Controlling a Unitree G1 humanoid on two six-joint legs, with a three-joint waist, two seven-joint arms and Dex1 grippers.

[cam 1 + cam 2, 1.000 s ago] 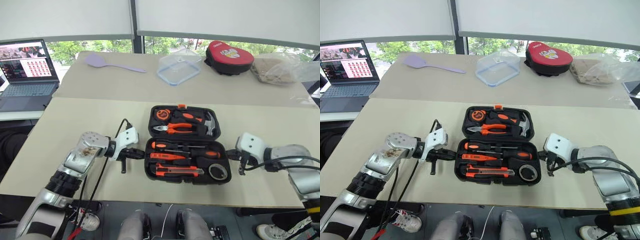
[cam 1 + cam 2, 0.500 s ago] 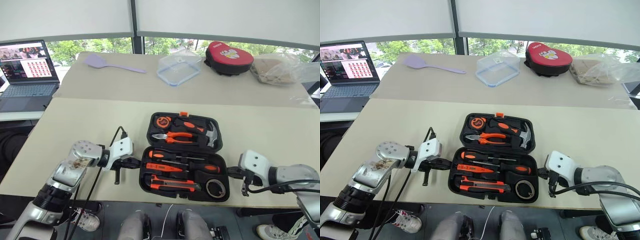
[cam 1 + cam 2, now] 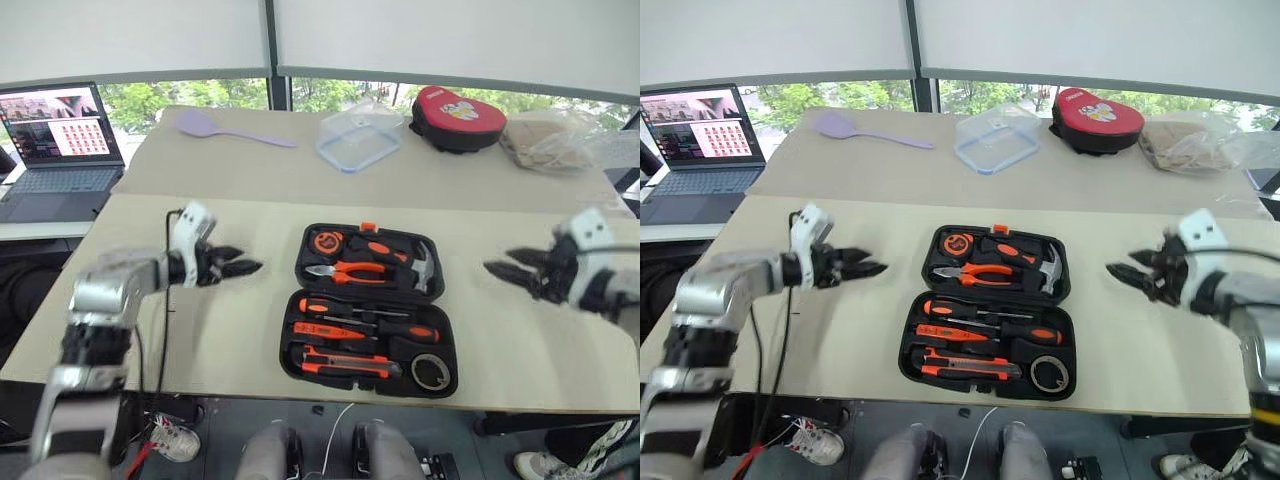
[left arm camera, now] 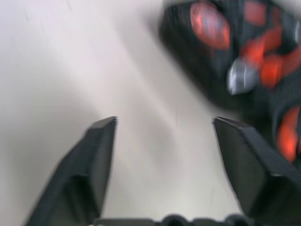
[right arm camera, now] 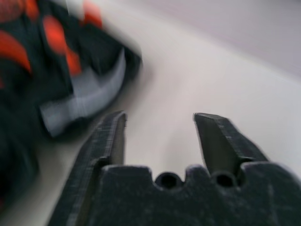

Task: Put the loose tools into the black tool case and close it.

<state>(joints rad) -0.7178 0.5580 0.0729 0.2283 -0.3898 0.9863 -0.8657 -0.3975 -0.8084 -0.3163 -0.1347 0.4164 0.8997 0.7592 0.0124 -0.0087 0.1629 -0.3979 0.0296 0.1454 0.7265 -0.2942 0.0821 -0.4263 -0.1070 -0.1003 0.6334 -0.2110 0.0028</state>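
The left pincer (image 3: 240, 266) now hangs above the counter (image 3: 200, 330) to the left of the black tool case (image 3: 368, 308), fingers spread wide and empty; a second ago it sat low against the case's left edge, shut. The right pincer (image 3: 503, 270) has likewise lifted away from the case's right side and opened wide, holding nothing. The case lies open mid-counter, screwdrivers (image 3: 365, 305), utility knife (image 3: 350, 367) and tape roll (image 3: 431, 373) seated in its near half.
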